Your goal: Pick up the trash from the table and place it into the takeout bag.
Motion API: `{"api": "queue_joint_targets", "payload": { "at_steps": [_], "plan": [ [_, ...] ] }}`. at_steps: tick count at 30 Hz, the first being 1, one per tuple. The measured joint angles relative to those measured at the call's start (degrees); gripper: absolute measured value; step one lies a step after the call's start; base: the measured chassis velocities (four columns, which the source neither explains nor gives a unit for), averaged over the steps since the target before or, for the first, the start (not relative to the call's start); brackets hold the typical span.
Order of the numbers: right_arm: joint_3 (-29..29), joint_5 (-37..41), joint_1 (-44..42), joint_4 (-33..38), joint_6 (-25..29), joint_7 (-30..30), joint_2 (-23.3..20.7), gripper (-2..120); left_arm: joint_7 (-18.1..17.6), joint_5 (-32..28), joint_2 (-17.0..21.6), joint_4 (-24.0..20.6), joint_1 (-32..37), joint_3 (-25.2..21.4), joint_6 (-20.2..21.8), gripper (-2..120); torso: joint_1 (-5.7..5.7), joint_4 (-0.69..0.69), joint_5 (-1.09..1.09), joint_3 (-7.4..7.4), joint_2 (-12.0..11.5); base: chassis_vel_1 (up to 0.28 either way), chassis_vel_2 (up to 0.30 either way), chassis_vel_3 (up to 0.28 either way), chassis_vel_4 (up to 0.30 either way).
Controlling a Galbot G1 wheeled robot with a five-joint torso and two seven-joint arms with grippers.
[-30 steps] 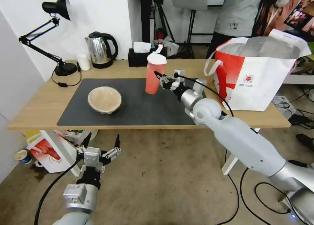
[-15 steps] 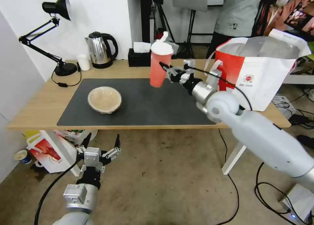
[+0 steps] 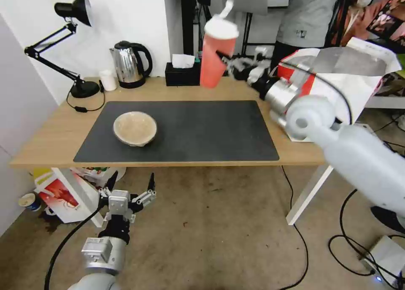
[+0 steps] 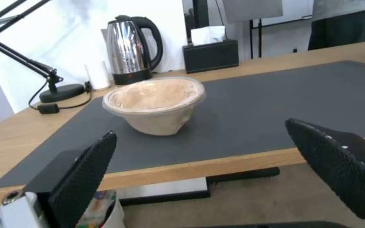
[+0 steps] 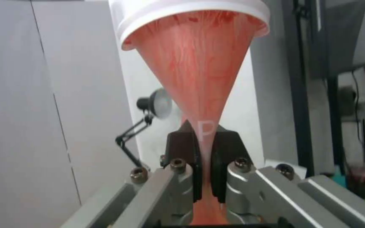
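My right gripper (image 3: 225, 60) is shut on the red cup (image 3: 214, 58) with a white lid, holding it in the air above the table's (image 3: 50, 134) back edge, left of the takeout bag (image 3: 354, 83). The right wrist view shows the cup (image 5: 199, 63) squeezed flat between the two black pads (image 5: 182, 148). A shallow beige bowl (image 3: 135, 128) sits on the left part of the dark grey mat (image 3: 202, 134); the left wrist view has the bowl (image 4: 155, 103) straight ahead. My left gripper (image 3: 130, 188) hangs open below the table's front edge.
A steel kettle (image 3: 128, 64), a black tissue box (image 3: 182, 74), a small white cup (image 3: 108, 79) and a black desk lamp (image 3: 76, 49) stand along the back. A smaller red-and-white bag (image 3: 63, 195) sits on the floor. People stand behind the table.
My right gripper has lifted the red cup off the mat and carried it up and to the right, toward the takeout bag. The left arm has not moved.
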Motion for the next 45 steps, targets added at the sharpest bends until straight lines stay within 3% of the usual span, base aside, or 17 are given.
{"api": "queue_joint_targets", "payload": {
  "at_steps": [23,45],
  "plan": [
    [7.78,1.56,0.07,0.60,-0.21,-2.54,-5.40,3,0.00,0.00,0.00,0.00,0.00,0.00,0.00,100,0.01,0.00,0.00,0.00,0.00,0.000,0.000,0.000,0.000],
    [18.39,-7.94,-8.20,-5.54,1.78,-6.88,-5.84,3,0.00,0.00,0.00,0.00,0.00,0.00,0.00,100,0.01,0.00,0.00,0.00,0.00,0.000,0.000,0.000,0.000]
  ]
}}
